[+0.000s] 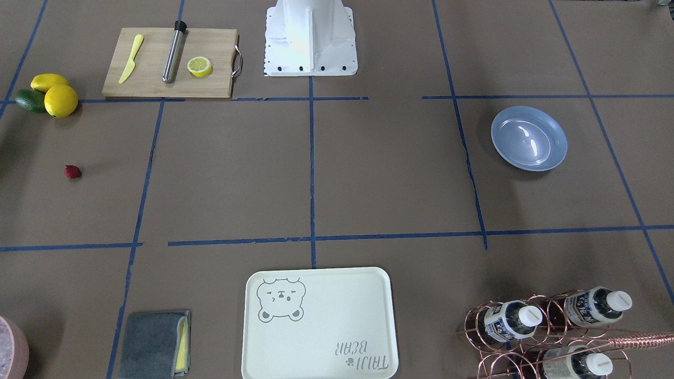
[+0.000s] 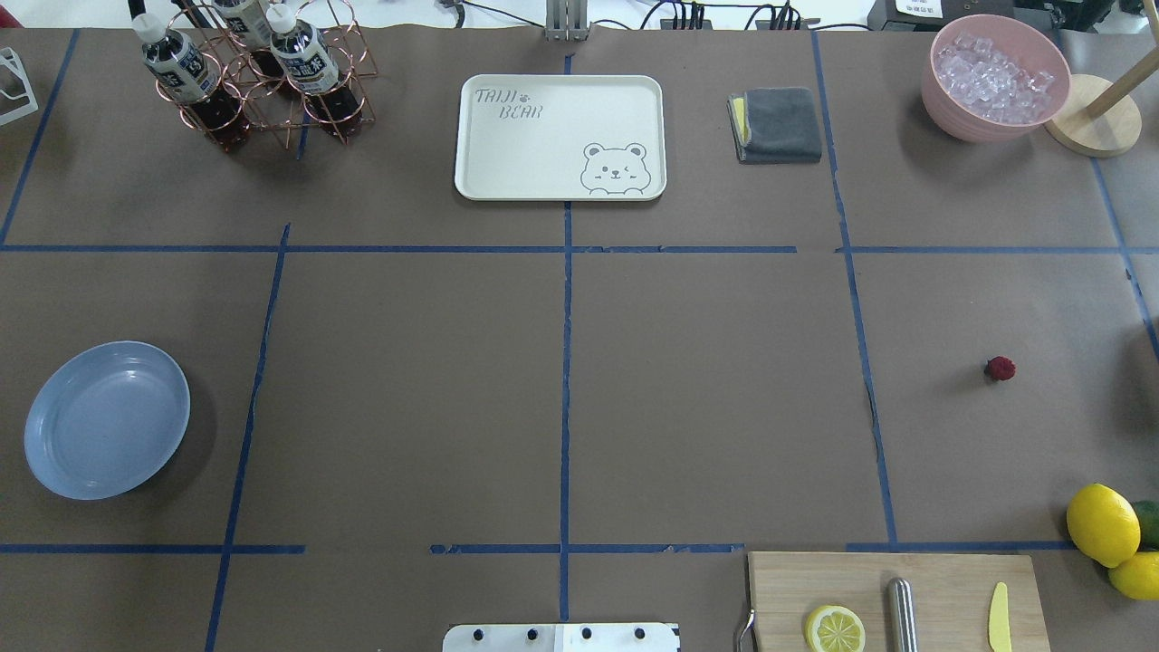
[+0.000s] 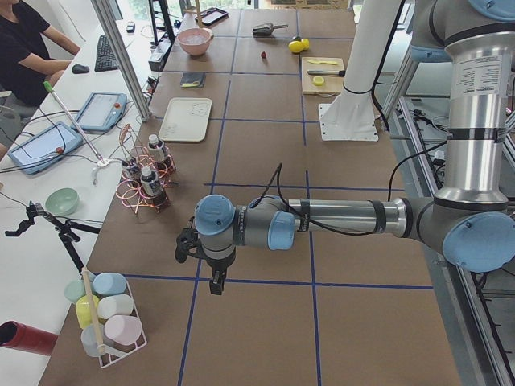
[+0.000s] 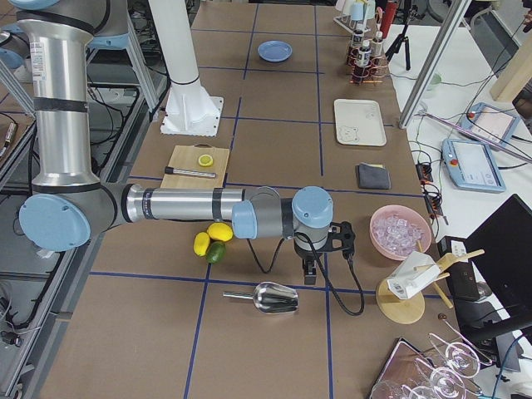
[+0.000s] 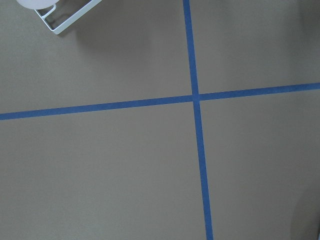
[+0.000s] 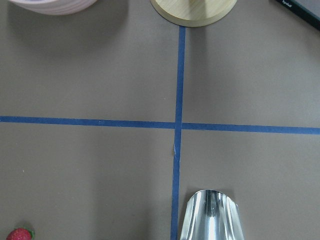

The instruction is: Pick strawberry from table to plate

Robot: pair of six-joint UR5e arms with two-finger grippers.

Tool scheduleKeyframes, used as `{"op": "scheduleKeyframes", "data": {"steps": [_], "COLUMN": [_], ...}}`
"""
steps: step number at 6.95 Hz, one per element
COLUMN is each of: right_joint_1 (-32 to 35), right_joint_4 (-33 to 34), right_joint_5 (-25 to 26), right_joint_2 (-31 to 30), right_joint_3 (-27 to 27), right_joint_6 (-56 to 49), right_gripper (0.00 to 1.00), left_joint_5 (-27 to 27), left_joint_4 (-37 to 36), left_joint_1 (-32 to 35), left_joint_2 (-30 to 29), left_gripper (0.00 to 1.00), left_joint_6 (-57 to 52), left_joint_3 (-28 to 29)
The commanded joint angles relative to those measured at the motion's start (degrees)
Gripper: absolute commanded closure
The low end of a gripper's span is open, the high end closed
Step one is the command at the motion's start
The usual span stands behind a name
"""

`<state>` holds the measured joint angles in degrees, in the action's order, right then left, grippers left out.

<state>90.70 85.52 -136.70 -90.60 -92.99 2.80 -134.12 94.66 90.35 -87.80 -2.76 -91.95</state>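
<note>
Lone strawberry [image 2: 1000, 368] on table [image 2: 706, 398], right side; plate [image 2: 107, 419] well apart, left. You'd pick with right gripper [image 4: 309, 273], nearer; left gripper [image 3: 216, 283] far. Openings: cannot tell.

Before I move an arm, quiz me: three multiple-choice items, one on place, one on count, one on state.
1. The strawberry lies on which part of the table? A. robot's left half B. robot's right half C. centre
2. Whole lemons: A. one B. two C. four
3. The plate is: A. empty B. holding the strawberry C. upside down
B, it sits far right in the overhead view; B, two yellow ones lie together; A, only bare blue shows inside.
</note>
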Motion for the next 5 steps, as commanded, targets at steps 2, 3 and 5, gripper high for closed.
{"op": "scheduleKeyframes", "data": {"steps": [2,3,5], "right_joint_1": [0.00,0.00,-0.26], "right_joint_4": [-0.09,-0.09,-1.66], "right_joint_5": [0.04,0.21,0.04], "right_joint_2": [0.08,0.08,0.16], "right_joint_3": [-0.35,-0.52,-0.78], "right_joint_6": [-0.16,0.01,0.45], "right_gripper": [0.00,0.00,0.00], "left_joint_5": [0.09,0.26,3.50], "left_joint_4": [0.78,5.05,11.73], "left_joint_1": [0.00,-0.09,-7.94], "left_joint_2": [-0.44,-0.27,-0.09], "left_gripper": [0.00,0.00,0.00], "left_joint_6": [0.21,0.56,15.05], "left_joint_3": [-0.24,-0.07,-1.47]}}
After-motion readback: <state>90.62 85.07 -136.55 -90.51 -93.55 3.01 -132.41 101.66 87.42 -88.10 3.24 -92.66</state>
